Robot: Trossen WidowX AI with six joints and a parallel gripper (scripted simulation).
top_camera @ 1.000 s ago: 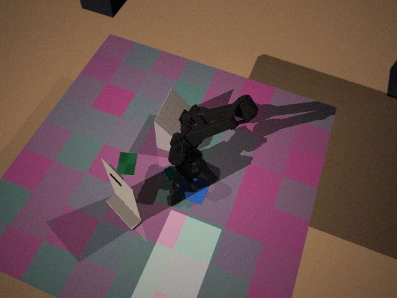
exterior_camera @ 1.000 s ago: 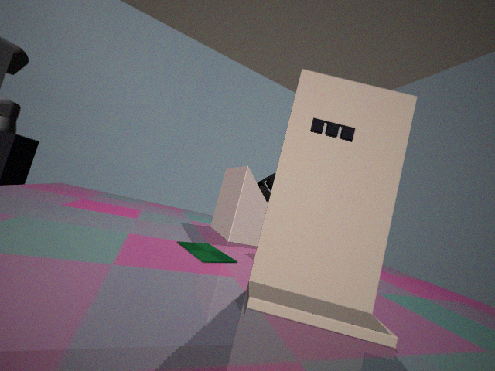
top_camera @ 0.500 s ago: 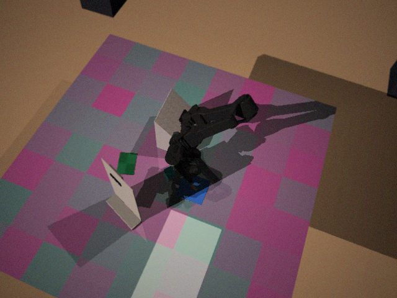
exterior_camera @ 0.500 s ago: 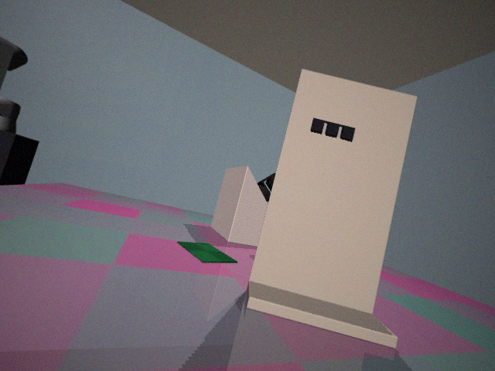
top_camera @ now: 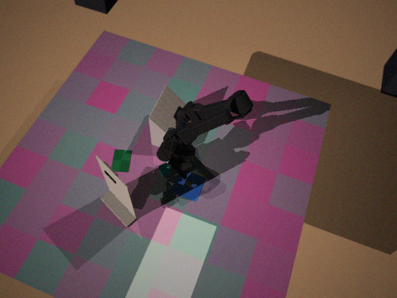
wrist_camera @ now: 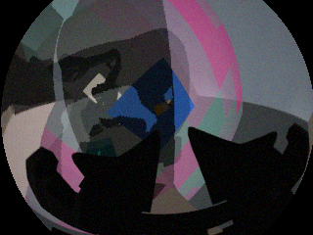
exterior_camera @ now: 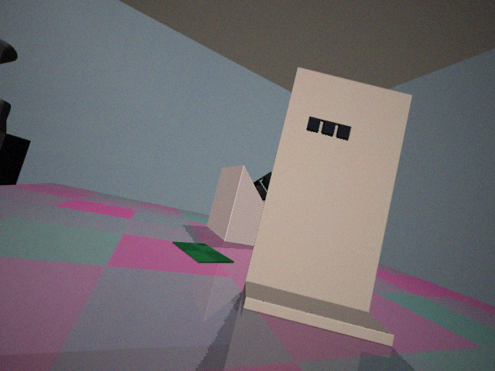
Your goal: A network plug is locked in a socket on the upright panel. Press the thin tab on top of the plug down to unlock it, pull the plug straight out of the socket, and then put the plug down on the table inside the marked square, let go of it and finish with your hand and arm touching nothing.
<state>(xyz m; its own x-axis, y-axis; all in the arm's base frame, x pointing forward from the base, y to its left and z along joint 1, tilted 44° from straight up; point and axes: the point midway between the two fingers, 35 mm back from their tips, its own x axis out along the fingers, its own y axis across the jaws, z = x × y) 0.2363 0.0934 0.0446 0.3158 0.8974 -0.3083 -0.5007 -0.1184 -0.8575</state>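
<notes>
The plug (top_camera: 188,184) (wrist_camera: 160,108) shows as a small brown-orange thing lying on the blue square (top_camera: 196,193) (wrist_camera: 184,105), partly in shadow. My gripper (wrist_camera: 173,132) is open partway. Its dark fingers stand apart with nothing between them, and the plug shows beyond the tips. In the top view the hand is above and beside the blue square, and its fingertips are hard to make out. The upright panel (top_camera: 120,189) (exterior_camera: 319,199) stands apart from the hand, with a row of three dark openings (exterior_camera: 328,127) in the face seen. Its opposite face is hidden.
A pale block (top_camera: 165,110) (exterior_camera: 240,203) stands close behind the arm. A green square (top_camera: 121,160) (exterior_camera: 203,253) lies between block and panel. A dark teal square (top_camera: 164,169) lies beside the blue one. Black boxes (top_camera: 96,4) stand at the outer edges.
</notes>
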